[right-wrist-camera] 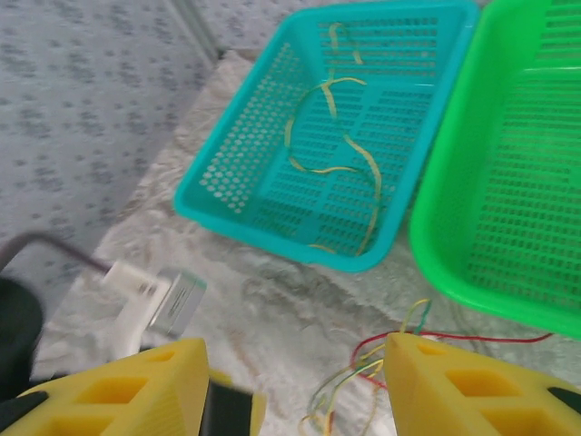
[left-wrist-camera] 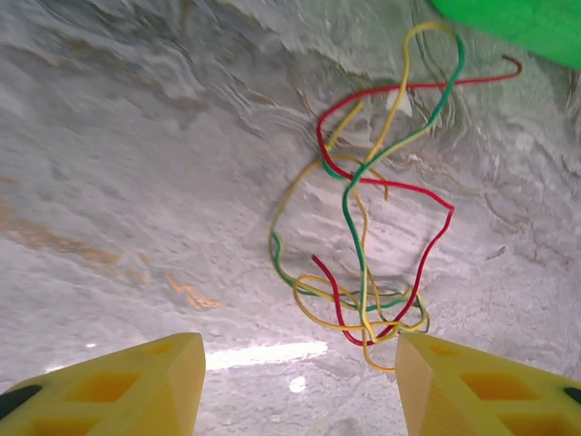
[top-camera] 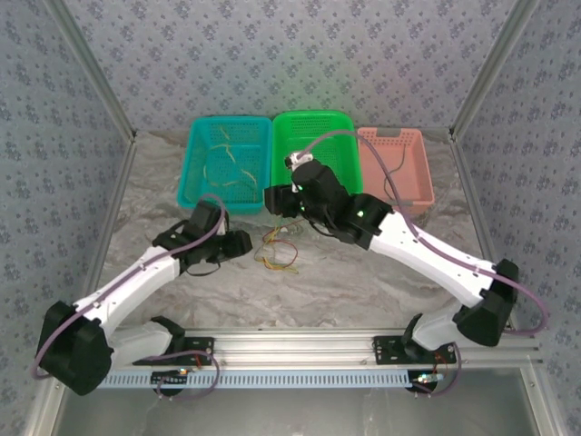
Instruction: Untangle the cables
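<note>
On the grey table (top-camera: 363, 291), the tangled cables (left-wrist-camera: 363, 236) are laid loose; the left gripper (left-wrist-camera: 300, 386) and right gripper (right-wrist-camera: 295, 386) are held apart, empty.

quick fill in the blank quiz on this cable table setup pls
1. The cable lying in the teal basket is ___ in colour.
2. The middle basket of the three is ___.
3. The tangled cables rest on the ___, not in any basket.
4. The left fingers stand ___, with nothing between them.

Missing words: yellow; green; table; open.
</note>
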Tool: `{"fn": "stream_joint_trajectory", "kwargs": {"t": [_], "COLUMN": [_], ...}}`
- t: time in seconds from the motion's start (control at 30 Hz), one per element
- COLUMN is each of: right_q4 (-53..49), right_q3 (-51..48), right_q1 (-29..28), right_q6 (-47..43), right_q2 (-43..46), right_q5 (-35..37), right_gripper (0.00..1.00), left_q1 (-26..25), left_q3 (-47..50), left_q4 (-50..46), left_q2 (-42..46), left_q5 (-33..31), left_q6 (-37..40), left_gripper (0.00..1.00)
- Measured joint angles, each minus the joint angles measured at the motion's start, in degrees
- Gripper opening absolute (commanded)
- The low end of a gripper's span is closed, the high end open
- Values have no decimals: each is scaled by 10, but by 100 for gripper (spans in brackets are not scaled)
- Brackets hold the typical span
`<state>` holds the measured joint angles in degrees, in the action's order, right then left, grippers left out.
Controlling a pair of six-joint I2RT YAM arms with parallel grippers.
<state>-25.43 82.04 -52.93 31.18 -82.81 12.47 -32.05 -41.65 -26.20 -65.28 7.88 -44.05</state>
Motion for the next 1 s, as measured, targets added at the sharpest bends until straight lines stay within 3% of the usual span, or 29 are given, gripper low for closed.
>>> {"fn": "stream_joint_trajectory", "kwargs": {"t": [0.2, 0.33, 0.57, 0.7, 0.83, 1.0], "right_q4": [-7, -9, 2, 10, 16, 28], "right_q3": [-41, -84, -130, -156, -171, -181], "right_q1": [28, 29, 34, 35, 36, 38], "right_q6": [44, 66, 90, 100, 103, 106], "right_q2": [-32, -32, -32, -29, -28, -26], "right_q5": [20, 21, 20, 17, 17, 12], "right_gripper": [55, 54, 53, 53, 53, 53], "left_q1": [-48, -55, -60, -67, -71, -87], "left_q3": [7, 7, 7, 7, 10, 24], "left_q4": [100, 139, 183, 203, 222, 217], "left_q2": [-76, -122, -189, -204, -194, -108], "left_q5": [0, -3, -13, -14, -20, -38], "left_q6": [-31, -35, -34, -38, -34, -9], "left_gripper": [55, 46, 24, 0, 0, 0]}}
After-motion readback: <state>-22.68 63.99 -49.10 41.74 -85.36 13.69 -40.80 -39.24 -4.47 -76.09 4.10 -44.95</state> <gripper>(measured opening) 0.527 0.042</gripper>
